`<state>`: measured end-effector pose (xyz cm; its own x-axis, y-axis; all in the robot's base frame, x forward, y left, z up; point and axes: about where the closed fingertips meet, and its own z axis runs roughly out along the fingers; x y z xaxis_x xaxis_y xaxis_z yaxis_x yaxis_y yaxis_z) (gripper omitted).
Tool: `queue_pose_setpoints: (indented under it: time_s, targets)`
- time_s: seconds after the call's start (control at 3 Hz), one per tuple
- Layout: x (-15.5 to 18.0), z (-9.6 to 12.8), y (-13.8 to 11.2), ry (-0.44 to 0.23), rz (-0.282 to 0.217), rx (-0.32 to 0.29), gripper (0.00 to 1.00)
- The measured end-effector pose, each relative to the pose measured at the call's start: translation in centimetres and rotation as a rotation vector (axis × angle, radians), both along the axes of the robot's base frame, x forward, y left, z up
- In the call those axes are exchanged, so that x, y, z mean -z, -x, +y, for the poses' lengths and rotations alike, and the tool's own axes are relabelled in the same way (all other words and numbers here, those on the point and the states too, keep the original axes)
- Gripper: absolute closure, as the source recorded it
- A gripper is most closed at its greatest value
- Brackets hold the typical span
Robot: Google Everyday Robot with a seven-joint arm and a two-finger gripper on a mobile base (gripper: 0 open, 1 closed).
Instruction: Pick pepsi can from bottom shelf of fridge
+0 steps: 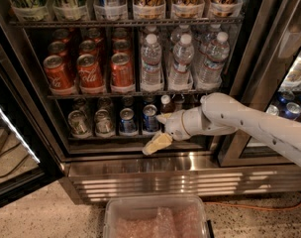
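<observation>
A white robot arm is reaching in from the right, across the lower part of the tall stainless-steel display fridge with its dark interior. The gripper is hanging at the front edge of the thin dark wire bottom shelf, just to the right of and slightly below the small blue pepsi can with a silver top. The cream-coloured fingers are standing wide apart and holding nothing: one is pointing left at about the height of the can's top, and the other is slanting down and left over the shelf's front rail towards the steel sill.

The pepsi can is standing upright on the bottom shelf, about in the middle of its width. A second blue can is standing just beside it on the left. Two silver-grey cans are standing further left. A dark bottle with a white cap is standing just behind the gripper's upper finger.

On the shelf above, red Coca-Cola cans are filling the left half and clear plastic water bottles are filling the right half. Below the sill, the slatted steel grille is running along the base. A clear plastic bin with pinkish padding is sitting on the speckled floor in front of it.
</observation>
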<state>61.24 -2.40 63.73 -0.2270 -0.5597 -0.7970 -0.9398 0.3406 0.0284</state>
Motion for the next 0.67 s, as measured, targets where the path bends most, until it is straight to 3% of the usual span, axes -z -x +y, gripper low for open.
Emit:
queue_pose_setpoints:
  time_s: [0.33, 0.67]
  targets:
    - [-0.9, -2.2, -1.7, 0.018, -0.029, 0.091, 0.06]
    - [-1.0, -3.5, -2.6, 0.026, -0.033, 0.143, 0.04]
